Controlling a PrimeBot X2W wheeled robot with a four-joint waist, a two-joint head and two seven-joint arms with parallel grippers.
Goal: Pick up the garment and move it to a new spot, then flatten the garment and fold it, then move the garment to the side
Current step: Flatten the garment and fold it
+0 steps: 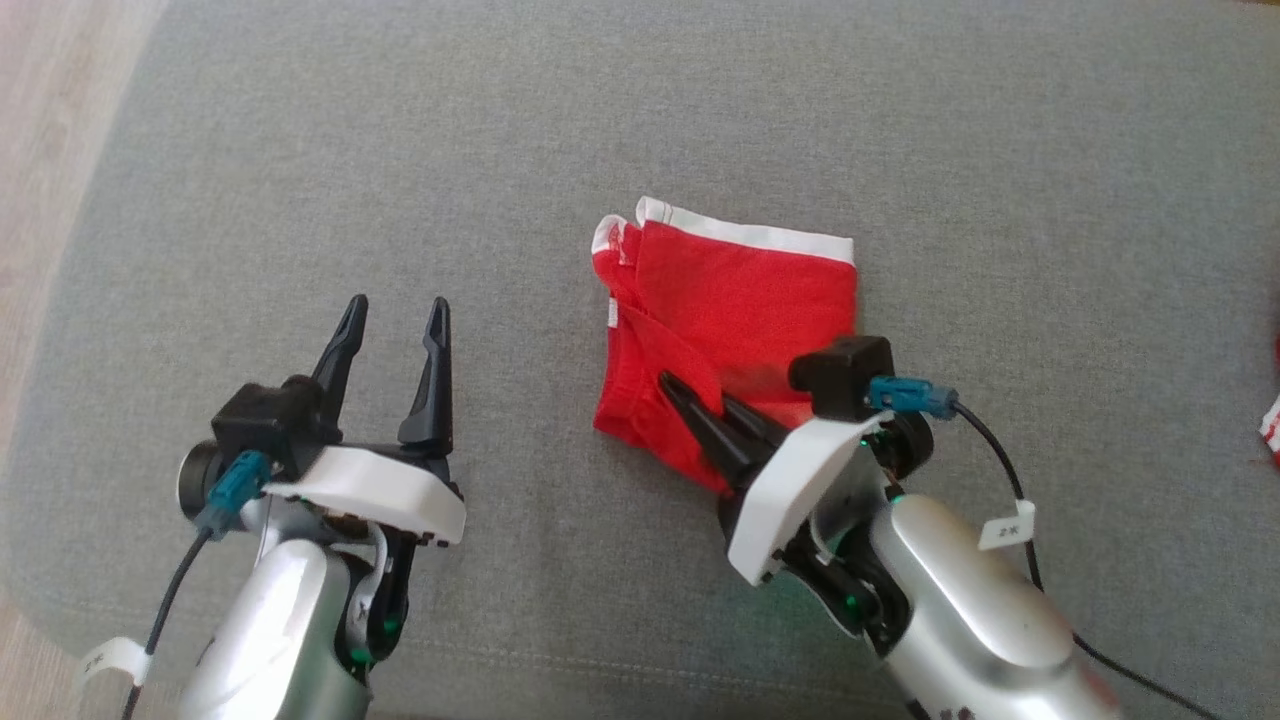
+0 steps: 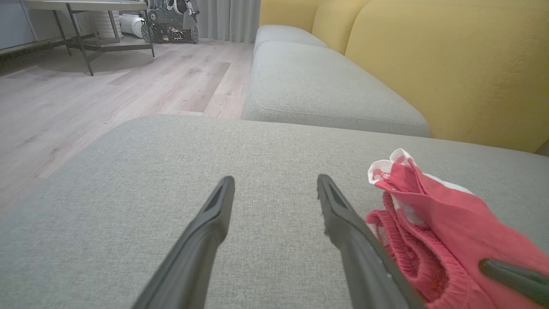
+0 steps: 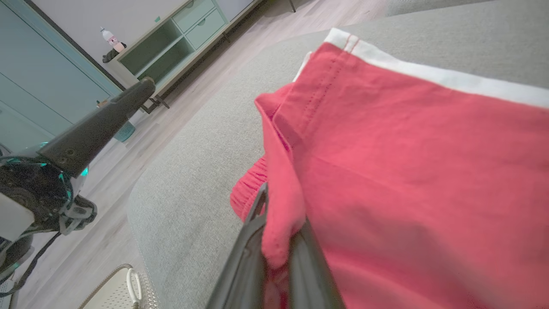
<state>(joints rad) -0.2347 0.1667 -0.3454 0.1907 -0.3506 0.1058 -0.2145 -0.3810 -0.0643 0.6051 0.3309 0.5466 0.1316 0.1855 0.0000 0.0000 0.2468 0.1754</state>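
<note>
Red garment sits mid-frame on the cushion, right gripper pinching one lower-left fold, left gripper wide open. Drag it by that pinch and the fold probably flops open.

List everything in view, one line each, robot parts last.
red fabric garment with white trim: one, red and white, lying on the near cushion
grey fabric sofa cushions: two, grey, one under the garment, one beyond it
yellow upholstered back cushions: at least two, yellow, behind the grey cushions
pale wooden floor: one, light brown, beside the sofa
pale green drawer cabinet: one, green, across the floor
left claw: one, dark, open over bare cushion, left of the garment
right claw: one, dark, shut on the garment's near edge
</note>
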